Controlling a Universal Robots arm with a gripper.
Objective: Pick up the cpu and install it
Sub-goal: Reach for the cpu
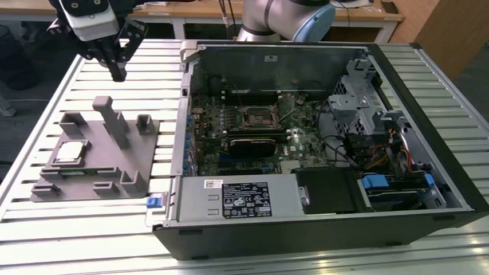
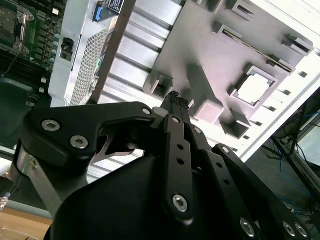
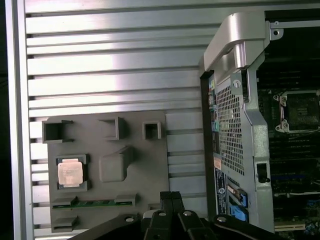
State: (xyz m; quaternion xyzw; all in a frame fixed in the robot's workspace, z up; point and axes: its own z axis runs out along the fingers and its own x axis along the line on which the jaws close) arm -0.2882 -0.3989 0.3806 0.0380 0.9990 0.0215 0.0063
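One cpu [image 1: 70, 151] rests in the grey fixture [image 1: 99, 146]; tool [image 1: 117, 74] hangs well apart.

**Robotics lab / test bench**

Slatted aluminium table [image 1: 77, 240] with a robot arm [image 1: 283, 17] at its far side. Open desktop PC case [image 1: 306, 229] lying on it, motherboard [image 1: 260, 132] exposed. Grey parts fixture [image 1: 103, 157] beside the case. Wooden desks [image 1: 206, 8] behind, loose cables [image 2: 300, 150] past the table edge.

Silvery square cpu [image 1: 68, 151] lies flat; seated in grey holder's [image 1: 95, 161] recess.
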